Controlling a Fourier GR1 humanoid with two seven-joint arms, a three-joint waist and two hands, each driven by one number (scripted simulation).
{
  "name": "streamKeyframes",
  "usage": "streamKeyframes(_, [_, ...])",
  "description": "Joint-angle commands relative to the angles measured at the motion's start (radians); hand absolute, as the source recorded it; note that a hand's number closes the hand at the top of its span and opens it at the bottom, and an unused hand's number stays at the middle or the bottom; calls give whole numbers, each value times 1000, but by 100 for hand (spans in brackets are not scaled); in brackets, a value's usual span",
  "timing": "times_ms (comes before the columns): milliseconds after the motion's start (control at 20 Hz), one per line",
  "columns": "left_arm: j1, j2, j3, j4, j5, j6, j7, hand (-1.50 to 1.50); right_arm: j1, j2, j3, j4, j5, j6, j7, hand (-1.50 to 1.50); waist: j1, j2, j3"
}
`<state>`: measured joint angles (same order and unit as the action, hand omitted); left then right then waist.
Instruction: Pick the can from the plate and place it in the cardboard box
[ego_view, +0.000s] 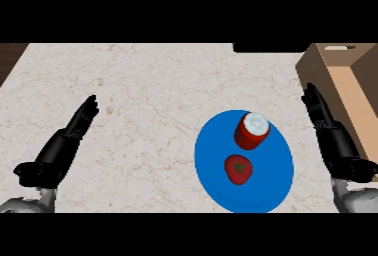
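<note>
We are resting both hands open, left and right, while the can is standing at the plate's twelve o'clock, probably light, stiff and slippery, so we'd grasp its sides.

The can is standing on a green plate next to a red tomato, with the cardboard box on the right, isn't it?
Nearly. The head view shows the plate is blue, not green. The can does stand on it next to the red tomato, with the cardboard box on the right.
</note>
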<state>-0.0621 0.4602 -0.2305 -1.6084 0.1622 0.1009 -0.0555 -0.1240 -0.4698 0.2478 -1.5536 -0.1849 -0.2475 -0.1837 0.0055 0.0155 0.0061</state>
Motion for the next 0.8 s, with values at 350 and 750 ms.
streamKeyframes(350, [48, -37, 199, 51, 227, 8, 162, 0, -72, -11, -216, -19, 85, -292, 175, -150, -16, -19, -8])
streamKeyframes(750, [45, -13, 253, 39, 272, -45, 206, 0, 59, -46, -29, -430, 290, -278, 205, -150, -18, -21, -8])
